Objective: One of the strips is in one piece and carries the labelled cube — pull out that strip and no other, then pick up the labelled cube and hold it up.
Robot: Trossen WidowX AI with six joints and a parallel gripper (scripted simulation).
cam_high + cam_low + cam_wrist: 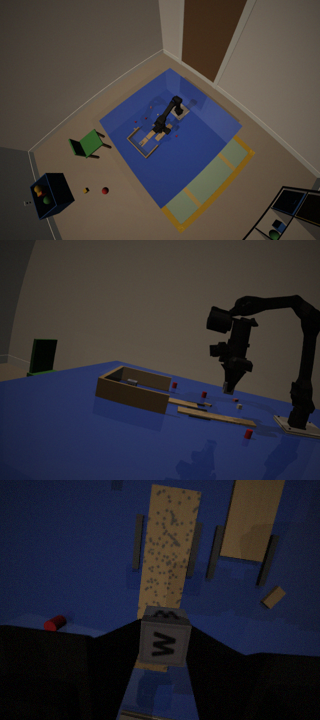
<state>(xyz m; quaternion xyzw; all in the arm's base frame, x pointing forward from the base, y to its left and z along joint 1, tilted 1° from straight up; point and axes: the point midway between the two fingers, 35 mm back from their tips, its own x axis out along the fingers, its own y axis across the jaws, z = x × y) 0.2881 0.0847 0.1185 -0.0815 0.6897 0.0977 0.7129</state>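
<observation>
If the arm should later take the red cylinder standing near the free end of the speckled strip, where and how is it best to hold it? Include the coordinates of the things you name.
Probably by its round side, coming straight down from above: the red cylinder [176, 135] [248, 434] [55, 623] stands upright, apart from the speckled strip [160, 136] [217, 416] [170, 545], so both sides look open to the fingers.

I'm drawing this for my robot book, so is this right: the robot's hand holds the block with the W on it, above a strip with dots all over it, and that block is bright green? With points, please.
The color is wrong: the wrist view shows the block [224, 388] [164, 644] is gray. The rest is right.
</observation>
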